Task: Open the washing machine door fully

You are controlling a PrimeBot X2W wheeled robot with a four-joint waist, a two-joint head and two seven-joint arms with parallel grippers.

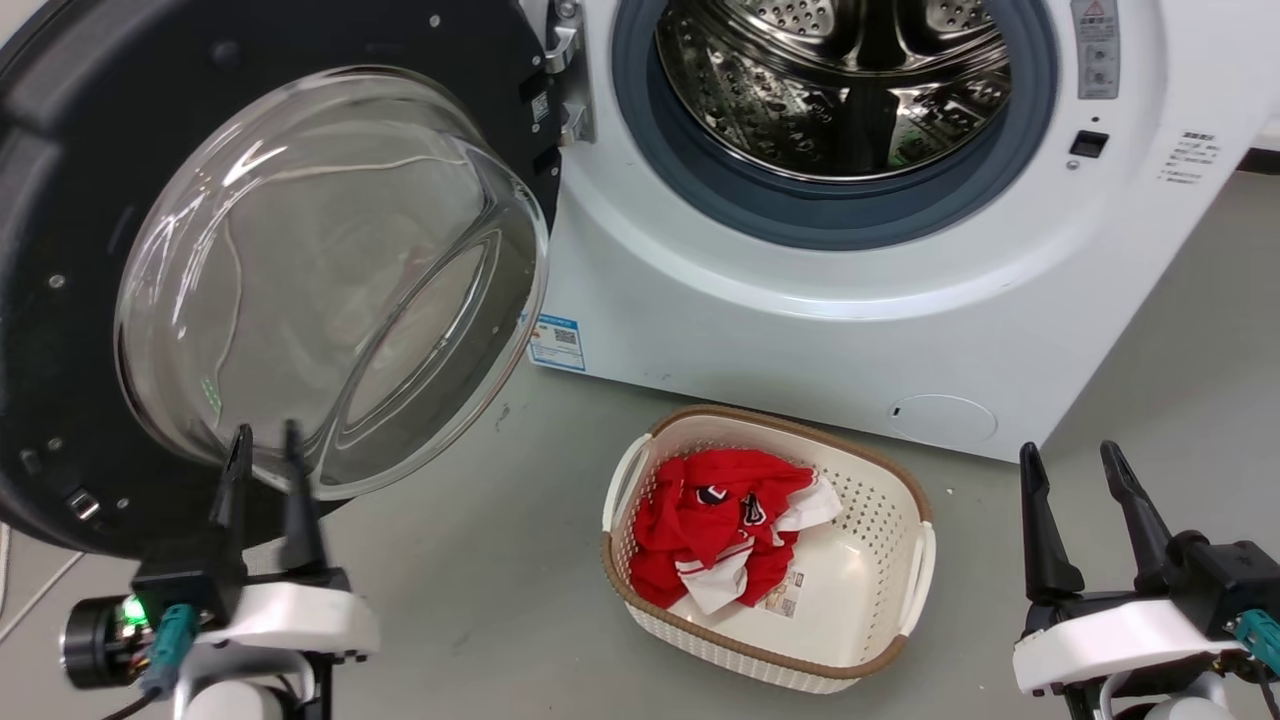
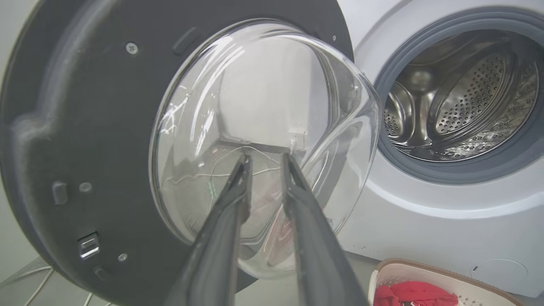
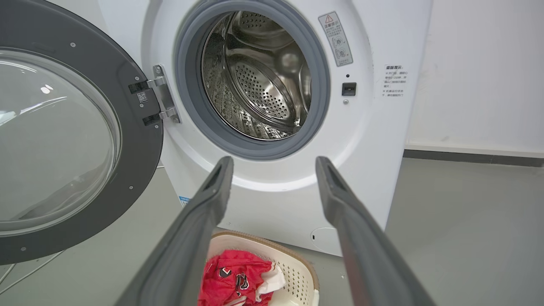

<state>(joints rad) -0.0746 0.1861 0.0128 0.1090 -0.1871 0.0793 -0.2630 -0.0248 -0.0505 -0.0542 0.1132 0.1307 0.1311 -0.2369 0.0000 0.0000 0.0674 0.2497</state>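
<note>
Bright even light, glare streaking the washing machine door (image 1: 330, 270) (edges bend).

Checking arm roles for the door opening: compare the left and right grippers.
Gap: the left gripper has its fingers narrowly apart; the right gripper has them wider. Place: in the head view the left gripper's tips overlap the washing machine door, contact unclear; the right gripper sits right of the basket, clear of the door. Both are empty, fingers pointing forward.
</note>
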